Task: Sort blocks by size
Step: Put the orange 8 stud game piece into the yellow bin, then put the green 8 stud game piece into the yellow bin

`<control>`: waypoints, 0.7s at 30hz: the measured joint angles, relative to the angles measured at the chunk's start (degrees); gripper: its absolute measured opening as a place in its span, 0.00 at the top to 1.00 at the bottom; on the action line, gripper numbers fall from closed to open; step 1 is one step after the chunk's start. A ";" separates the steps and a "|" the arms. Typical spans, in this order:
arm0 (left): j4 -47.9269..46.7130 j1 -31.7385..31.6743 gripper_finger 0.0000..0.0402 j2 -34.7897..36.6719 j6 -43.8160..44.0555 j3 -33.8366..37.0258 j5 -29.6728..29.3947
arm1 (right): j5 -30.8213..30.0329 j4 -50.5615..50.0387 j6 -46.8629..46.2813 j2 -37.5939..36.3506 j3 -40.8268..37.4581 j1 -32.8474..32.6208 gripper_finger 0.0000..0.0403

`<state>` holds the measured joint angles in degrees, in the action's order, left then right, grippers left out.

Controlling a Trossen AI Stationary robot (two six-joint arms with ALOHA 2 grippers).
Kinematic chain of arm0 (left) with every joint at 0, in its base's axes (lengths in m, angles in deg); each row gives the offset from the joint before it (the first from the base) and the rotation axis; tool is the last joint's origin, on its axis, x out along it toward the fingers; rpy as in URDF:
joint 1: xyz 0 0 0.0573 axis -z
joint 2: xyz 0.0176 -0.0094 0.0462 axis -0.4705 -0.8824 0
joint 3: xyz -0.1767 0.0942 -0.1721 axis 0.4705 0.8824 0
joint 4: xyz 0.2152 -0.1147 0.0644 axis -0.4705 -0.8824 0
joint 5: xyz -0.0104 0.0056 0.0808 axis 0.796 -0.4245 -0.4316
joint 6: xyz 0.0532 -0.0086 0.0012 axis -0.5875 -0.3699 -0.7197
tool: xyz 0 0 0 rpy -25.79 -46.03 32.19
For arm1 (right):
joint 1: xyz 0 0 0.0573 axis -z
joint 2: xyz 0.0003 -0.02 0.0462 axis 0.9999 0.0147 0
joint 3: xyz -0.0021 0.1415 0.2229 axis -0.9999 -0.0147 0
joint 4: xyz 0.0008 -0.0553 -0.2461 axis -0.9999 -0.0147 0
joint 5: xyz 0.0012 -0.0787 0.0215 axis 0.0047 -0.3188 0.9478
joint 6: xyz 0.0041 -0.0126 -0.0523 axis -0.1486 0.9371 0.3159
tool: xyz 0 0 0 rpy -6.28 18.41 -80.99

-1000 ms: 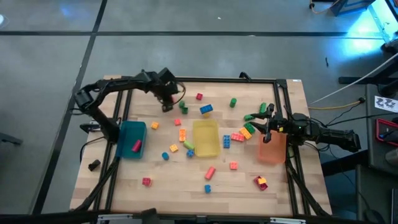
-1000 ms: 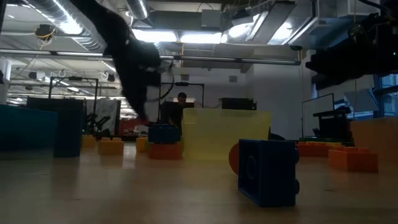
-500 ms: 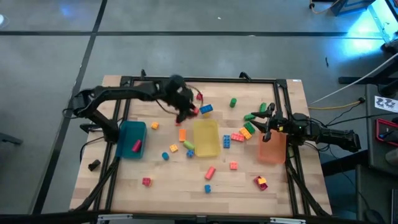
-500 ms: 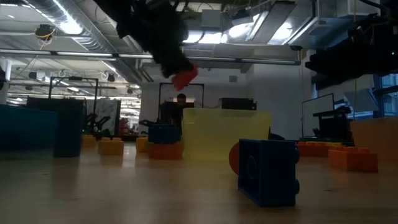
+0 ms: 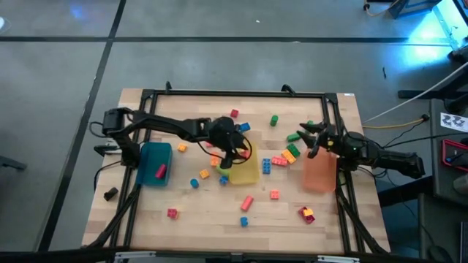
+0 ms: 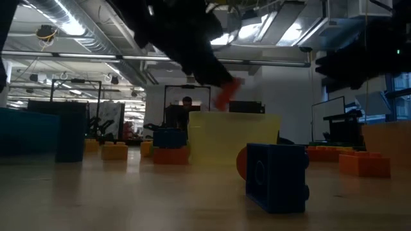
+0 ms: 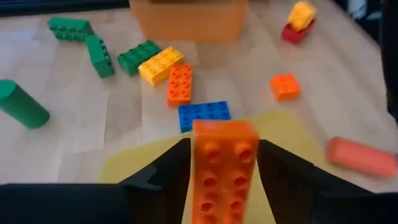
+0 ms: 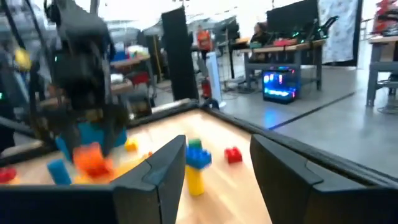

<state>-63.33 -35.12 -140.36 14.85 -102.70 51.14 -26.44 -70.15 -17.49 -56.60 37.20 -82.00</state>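
Observation:
My left gripper (image 5: 231, 151) hangs over the far left part of the yellow bin (image 5: 246, 171), shut on an orange two-by-four brick (image 7: 224, 155). The brick shows red-orange in the low view (image 6: 226, 95), above the bin's rim (image 6: 234, 115). My right gripper (image 5: 310, 134) is open and empty at the table's right, just beyond the far side of the orange bin (image 5: 319, 174). Its fingers (image 8: 155, 174) frame loose blocks on the table. The blue bin (image 5: 155, 162) on the left holds a red block (image 5: 160, 172). Other blocks lie scattered on the wood. My left gripper pinches the orange brick by its two long sides (image 7: 195, 177) between its two fingers (image 7: 163, 177), at the brick's rear part. The brick's free end (image 7: 222, 127) reaches out past the fingertips, studs toward the wrist camera. It is lifted clear above the yellow bin (image 7: 130, 165).
Green, yellow, orange and blue bricks (image 5: 287, 155) lie between the yellow and orange bins. More blocks lie near the far edge (image 5: 273, 119) and the near edge (image 5: 246, 202). A black frame rail (image 5: 234, 93) runs round the table.
My left gripper has carried the orange brick from the far left of the table toward the right and near side, to a place over the yellow bin. The brick stays lifted clear in its hold.

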 joint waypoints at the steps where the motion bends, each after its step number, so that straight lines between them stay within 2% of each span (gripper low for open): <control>1: 0.41 0.11 0.57 -0.90 -0.62 0.02 -0.07 | -0.80 0.10 -0.09 0.28 1.03 -0.02 0.55; 4: 0.80 0.25 0.57 -2.98 -3.21 0.00 -0.31 | -5.52 -3.30 -0.98 1.94 4.66 0.00 0.55; 10: 1.17 0.31 0.56 -4.39 -4.52 0.02 -1.05 | -16.91 -18.57 -11.18 9.18 14.14 0.00 0.55; 15: 2.44 -0.17 0.56 -2.72 -6.21 0.02 -1.67 | -19.76 -30.87 -24.42 19.45 22.72 0.14 0.55; 21: 3.43 -2.27 0.56 -0.14 0.94 -0.31 -4.17 | -19.08 -41.52 -33.92 35.07 32.46 4.89 0.55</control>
<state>-59.90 -37.39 -140.50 15.79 -103.01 46.97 -45.52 -111.67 -51.41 -21.53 69.66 -77.11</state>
